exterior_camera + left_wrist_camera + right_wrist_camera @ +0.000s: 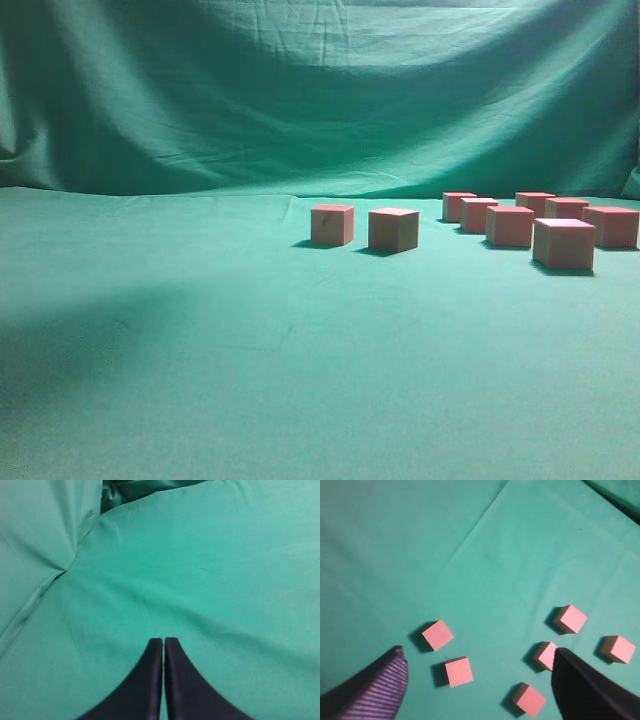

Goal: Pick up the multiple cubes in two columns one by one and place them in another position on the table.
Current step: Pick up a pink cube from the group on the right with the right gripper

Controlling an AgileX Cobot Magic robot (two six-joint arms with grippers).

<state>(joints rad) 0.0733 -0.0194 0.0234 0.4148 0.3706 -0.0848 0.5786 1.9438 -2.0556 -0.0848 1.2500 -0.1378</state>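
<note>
Ext. view: green cloth tabletop (200,380), same cloth hung as backdrop (300,90) behind. Nine cubes (563,244) on it, all resting flat, none stacked. Two sit apart from the rest near mid-frame: left cube of the pair (332,224) and right cube of the pair (393,229), side by side w/ a small gap, not touching. Other seven are grouped at the right in two rows running away from the camera; they overlap in this view, so can't tell if any touch. No arm or gripper shows in the ext. view.

Left wrist view: left gripper (163,641) fingers pressed together, only a hairline seam btwn them, nothing held. Only bare green cloth w/ folds around it, no cubes in sight.

Right wrist view: right gripper (477,655) looks down from above w/ fingers spread wide, one dark finger (375,690) at lower left, the other at lower right. It has hold of nothing. Six cubes show below it on the cloth: a pair (458,671) btwn the fingers toward the left, and four more to the right, one partly hidden behind the right finger. All lie on the tabletop, well clear of the fingers; no contact seen.
</note>
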